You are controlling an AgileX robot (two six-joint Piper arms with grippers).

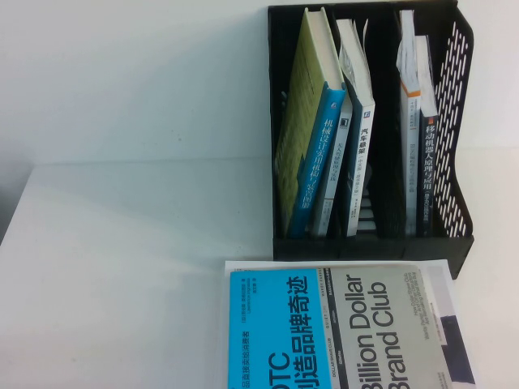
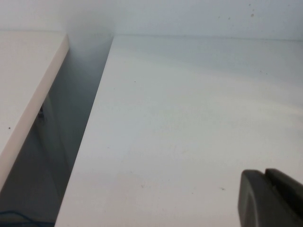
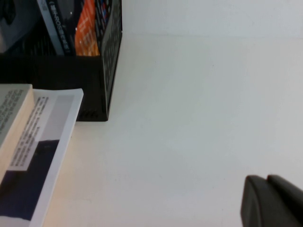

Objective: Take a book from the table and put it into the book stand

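High view — book point(image 1: 340, 328) flat on table point(image 1: 122, 267), bottom centre-right, long axis left-right, just below book stand point(image 1: 458, 121). Right gripper point(image 3: 274, 201) nearer, closed like left gripper point(image 2: 270, 198) — both empty.

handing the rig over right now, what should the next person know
Left gripper: shut, empty, over bare table, away from the books.
Right gripper: looks shut, empty, over the table beside the book stand.
Blue and grey book: lies flat at the table's near edge in front of the stand, on top of a white book.
The stand already holds several upright books, with an open slot in the middle.
Done: nothing yet.
Left: grasp the blue and grey book, stand it up, slide it into a slot.
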